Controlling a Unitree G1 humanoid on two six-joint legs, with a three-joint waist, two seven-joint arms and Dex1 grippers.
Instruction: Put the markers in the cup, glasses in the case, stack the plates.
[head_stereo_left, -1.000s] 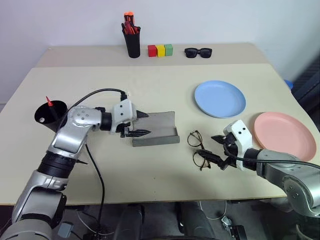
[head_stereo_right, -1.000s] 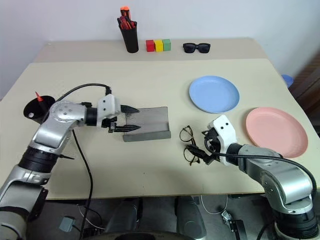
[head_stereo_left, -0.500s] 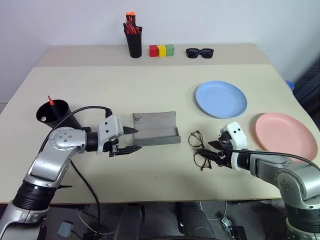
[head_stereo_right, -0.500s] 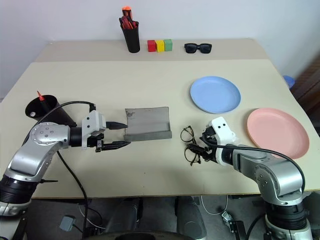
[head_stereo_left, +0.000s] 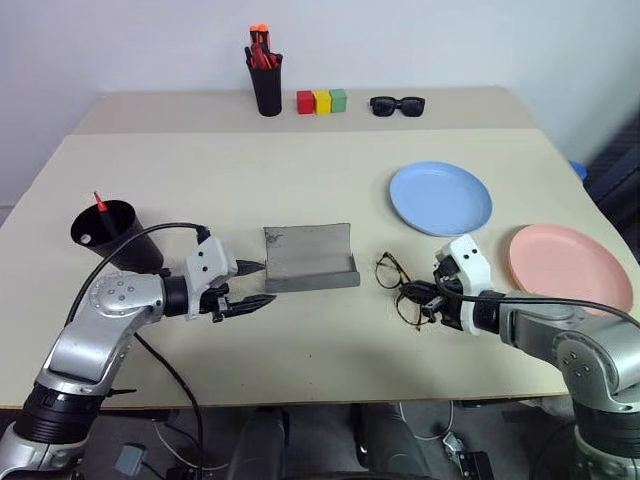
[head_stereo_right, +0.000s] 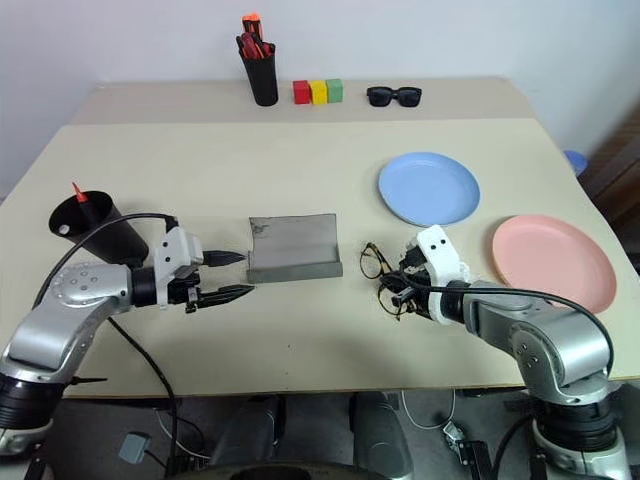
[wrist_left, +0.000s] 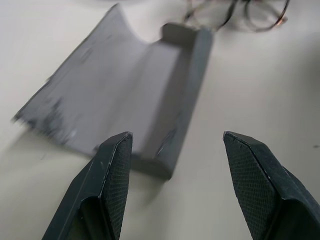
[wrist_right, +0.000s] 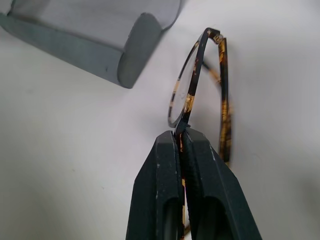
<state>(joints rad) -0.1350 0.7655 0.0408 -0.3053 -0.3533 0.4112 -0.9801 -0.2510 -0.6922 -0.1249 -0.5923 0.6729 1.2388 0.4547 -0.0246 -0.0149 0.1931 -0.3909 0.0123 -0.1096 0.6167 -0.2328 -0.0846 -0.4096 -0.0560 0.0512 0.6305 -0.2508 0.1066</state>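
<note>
Right gripper (wrist_right: 182, 137) pinches the glasses (wrist_right: 200, 95)
Glasses lie right of the open case (head_stereo_left: 308, 259); left gripper (head_stereo_left: 257, 283) gapes empty at its left end.

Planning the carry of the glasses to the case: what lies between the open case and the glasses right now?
Bare tabletop, as the left eye view shows: nothing between the case and the glasses, which the right gripper has pinched.

Bare table (head_stereo_left: 300, 330) between case (head_stereo_left: 310, 258) and glasses (head_stereo_left: 400, 290); left side free.
</note>
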